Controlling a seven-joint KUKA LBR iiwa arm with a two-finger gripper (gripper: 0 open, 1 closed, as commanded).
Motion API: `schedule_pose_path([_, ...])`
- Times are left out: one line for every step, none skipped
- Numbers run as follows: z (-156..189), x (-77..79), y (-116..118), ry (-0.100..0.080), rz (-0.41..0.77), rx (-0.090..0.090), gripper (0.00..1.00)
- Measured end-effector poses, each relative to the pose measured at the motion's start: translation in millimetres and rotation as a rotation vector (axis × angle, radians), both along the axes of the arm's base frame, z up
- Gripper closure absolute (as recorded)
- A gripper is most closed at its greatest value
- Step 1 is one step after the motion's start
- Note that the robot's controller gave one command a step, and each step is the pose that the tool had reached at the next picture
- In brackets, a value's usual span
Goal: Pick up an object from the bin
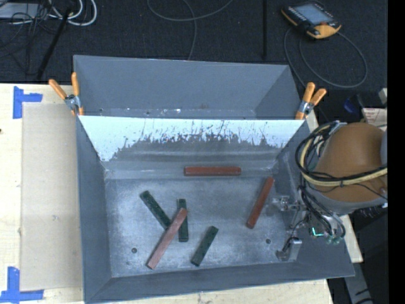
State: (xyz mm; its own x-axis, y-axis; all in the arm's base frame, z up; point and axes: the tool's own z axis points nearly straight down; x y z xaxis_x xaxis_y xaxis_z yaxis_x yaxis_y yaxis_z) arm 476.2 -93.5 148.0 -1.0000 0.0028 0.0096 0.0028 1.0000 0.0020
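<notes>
- The gripper (290, 247) is hanging low in the near right corner of the grey bin (190, 94). It is sitting there because the arm (351, 163) is reaching in from that side.
- I cannot tell how far the gripper is opening, or if it is holding anything.
- The slanting red-brown stick (259, 202) is lying on the bin floor up and to the left of the gripper. It is near the gripper but not touching it, and its far end is pointing toward the right wall.
- This stick is lying alone with bare floor on both sides, so I am thinking it is the easiest one to grab.
- The back red-brown stick (212, 170) is lying flat along the bottom of the back wall. That wall may be getting in the way of a grab there.
- On the left, the long red-brown stick (168, 238) is lying across two dark green sticks (156, 209), making a small heap. Pulling one out could be knocking the others about.
- The lone dark green stick (204, 246) is lying just beside that heap, well apart from the gripper.
</notes>
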Motion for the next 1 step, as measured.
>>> schedule_pose_path([3.6, 1.9, 0.2, -0.008, 0.004, -0.001, 0.00])
